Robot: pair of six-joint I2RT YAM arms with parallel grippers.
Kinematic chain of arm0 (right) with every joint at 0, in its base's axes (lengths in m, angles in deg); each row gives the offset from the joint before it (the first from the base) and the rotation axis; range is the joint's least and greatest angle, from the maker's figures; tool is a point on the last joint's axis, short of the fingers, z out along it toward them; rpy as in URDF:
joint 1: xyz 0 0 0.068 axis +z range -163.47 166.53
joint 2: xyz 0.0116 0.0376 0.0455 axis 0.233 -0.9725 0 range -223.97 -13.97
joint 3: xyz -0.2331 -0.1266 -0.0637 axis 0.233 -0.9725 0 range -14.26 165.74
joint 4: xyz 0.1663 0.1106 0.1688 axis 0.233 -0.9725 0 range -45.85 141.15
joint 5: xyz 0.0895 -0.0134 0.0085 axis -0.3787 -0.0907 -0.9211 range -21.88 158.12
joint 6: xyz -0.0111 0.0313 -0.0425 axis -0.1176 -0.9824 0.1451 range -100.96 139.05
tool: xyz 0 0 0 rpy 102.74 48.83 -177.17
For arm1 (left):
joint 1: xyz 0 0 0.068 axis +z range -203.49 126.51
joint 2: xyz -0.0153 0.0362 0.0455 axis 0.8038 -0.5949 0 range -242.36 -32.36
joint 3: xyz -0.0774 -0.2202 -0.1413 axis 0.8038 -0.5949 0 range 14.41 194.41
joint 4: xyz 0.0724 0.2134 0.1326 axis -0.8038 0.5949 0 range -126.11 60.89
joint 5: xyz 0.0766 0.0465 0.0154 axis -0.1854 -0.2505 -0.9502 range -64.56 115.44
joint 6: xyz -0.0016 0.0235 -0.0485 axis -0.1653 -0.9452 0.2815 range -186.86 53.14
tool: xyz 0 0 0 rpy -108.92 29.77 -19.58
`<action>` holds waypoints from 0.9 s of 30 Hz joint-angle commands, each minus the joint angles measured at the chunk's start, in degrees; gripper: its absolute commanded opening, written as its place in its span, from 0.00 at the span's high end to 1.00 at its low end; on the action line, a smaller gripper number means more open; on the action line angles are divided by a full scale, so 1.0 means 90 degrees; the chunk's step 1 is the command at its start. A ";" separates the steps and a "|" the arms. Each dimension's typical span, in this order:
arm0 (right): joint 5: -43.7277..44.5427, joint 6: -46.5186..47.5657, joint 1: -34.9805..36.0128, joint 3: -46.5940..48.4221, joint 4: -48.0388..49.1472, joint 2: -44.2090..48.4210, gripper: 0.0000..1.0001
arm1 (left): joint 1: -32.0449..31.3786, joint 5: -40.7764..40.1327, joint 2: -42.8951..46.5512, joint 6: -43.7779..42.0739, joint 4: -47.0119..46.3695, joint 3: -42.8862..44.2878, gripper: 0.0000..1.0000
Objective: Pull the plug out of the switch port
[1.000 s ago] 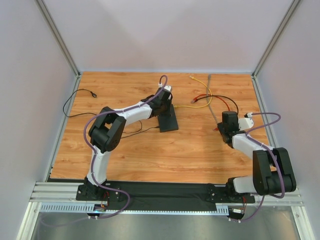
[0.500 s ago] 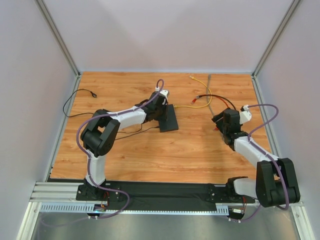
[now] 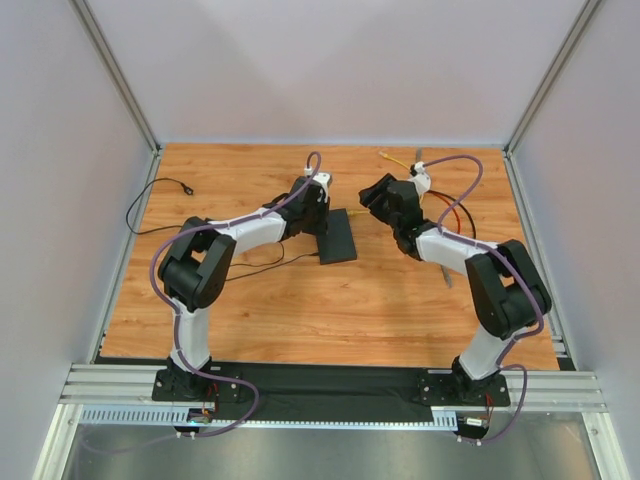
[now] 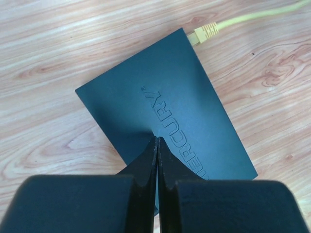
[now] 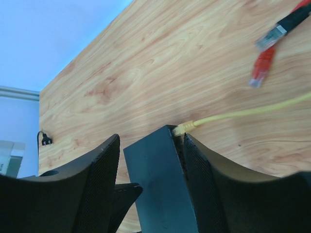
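The switch (image 3: 338,237) is a flat black box lying mid-table, also in the left wrist view (image 4: 165,107) and the right wrist view (image 5: 160,189). A yellow plug (image 4: 203,33) on a yellow cable (image 3: 398,210) sits in a socket at the switch's far right corner, and shows in the right wrist view (image 5: 183,128). My left gripper (image 4: 156,139) is shut and empty, with its tips resting on the switch's top (image 3: 321,222). My right gripper (image 5: 151,138) is open and hovers just right of the switch's far end (image 3: 372,196), with its fingers still well above the plug.
A red plug (image 5: 262,65) and a black cable with a clear plug (image 5: 274,34) lie loose to the right. More cables, red, black and grey (image 3: 432,228), lie at the back right. A thin black lead (image 3: 160,190) lies at the left. White walls stand round the table.
My right arm has swung left and away from me, from the right side to just right of the switch's far end. My left gripper has stayed on the switch, its arm shifting slightly.
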State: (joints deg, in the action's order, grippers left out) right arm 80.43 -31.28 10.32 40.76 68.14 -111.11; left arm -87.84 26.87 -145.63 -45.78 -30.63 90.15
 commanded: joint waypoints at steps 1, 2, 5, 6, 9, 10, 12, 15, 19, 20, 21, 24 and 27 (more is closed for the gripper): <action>-0.0020 -0.0160 0.0071 0.0205 0.0972 -0.0416 0.43 | -0.0012 0.0065 -0.0109 -0.0165 -0.0325 0.0177 1.00; -0.0069 -0.0218 0.0062 0.0195 0.1128 -0.0659 0.43 | -0.0012 0.0114 -0.0129 -0.0174 -0.0315 0.0226 1.00; -0.0323 -0.0355 0.0052 0.0321 0.1129 -0.1070 0.43 | -0.0002 0.0154 -0.0226 -0.0155 -0.0296 0.0450 1.00; -0.0391 -0.0394 0.0052 0.0331 0.1149 -0.1139 0.43 | -0.0002 0.0124 -0.0265 -0.0165 -0.0277 0.0596 1.00; -0.0538 -0.0599 0.0062 0.0273 0.1305 -0.1306 0.44 | -0.0002 -0.0090 -0.0324 -0.0204 -0.0053 0.0928 1.00; -0.0558 -0.0648 0.0062 0.0234 0.1324 -0.1306 0.44 | -0.0002 -0.0139 -0.0363 -0.0204 0.0084 0.1017 1.00; -0.0597 -0.0823 0.0052 0.0069 0.1490 -0.1296 0.45 | -0.0002 -0.0333 -0.0412 -0.0145 0.0240 0.1308 1.00; -0.0636 -0.0902 0.0033 0.0009 0.1559 -0.1306 0.46 | -0.0002 -0.0530 -0.0617 0.0040 0.0777 0.1913 1.00; -0.0860 -0.1126 -0.0046 -0.0049 0.1695 -0.1461 0.47 | -0.0031 -0.0559 -0.0686 0.0118 0.0868 0.2005 1.00; -0.0957 -0.1156 -0.0046 -0.0059 0.1763 -0.1501 0.47 | -0.0031 -0.0588 -0.0676 0.0148 0.0750 0.1878 1.00; -0.0987 -0.1195 -0.0046 -0.0069 0.1793 -0.1530 0.48 | -0.0031 -0.0589 -0.0666 0.0187 0.0662 0.1664 1.00; -0.0920 -0.1273 -0.0046 -0.0117 0.1784 -0.1609 0.50 | -0.0041 -0.0530 -0.0724 0.0245 0.0495 0.1467 1.00; -0.0812 -0.1351 -0.0055 -0.0128 0.1638 -0.1618 0.50 | -0.0041 -0.0326 -0.0802 0.0294 0.0495 0.1466 1.00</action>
State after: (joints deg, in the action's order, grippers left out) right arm 72.52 -41.82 10.06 40.13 81.45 -124.82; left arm -87.95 22.65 -152.08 -44.07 -25.50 103.27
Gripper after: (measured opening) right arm 0.504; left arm 0.003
